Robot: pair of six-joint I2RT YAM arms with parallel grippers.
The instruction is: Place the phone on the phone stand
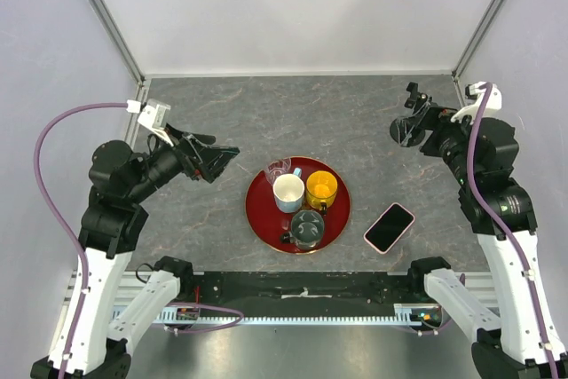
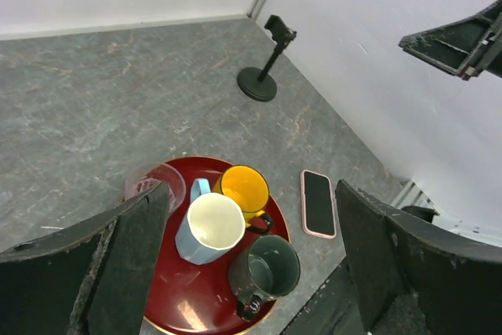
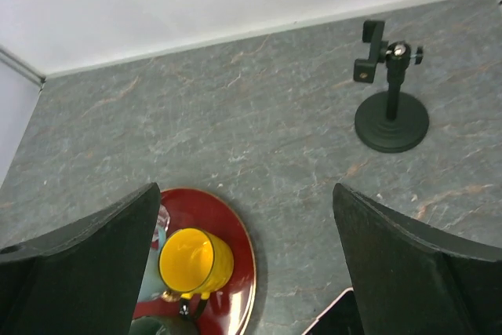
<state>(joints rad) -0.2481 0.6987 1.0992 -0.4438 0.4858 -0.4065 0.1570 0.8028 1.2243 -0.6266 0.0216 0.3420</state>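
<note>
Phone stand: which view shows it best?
Right wrist: the stand shows whole and large, with clamp, post and base distinct. Left wrist shows it whole but small; the top view has it dark against the right arm.

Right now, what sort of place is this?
Probably a lab test cell: tabletop walled by plain white panels, left arm and right arm bolted at its near edge, cups on a red tray.

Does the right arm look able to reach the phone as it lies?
Likely yes. The phone lies flat on the table, apart from the red tray, with nothing over it. The right claw is open, empty and on that side.
</note>
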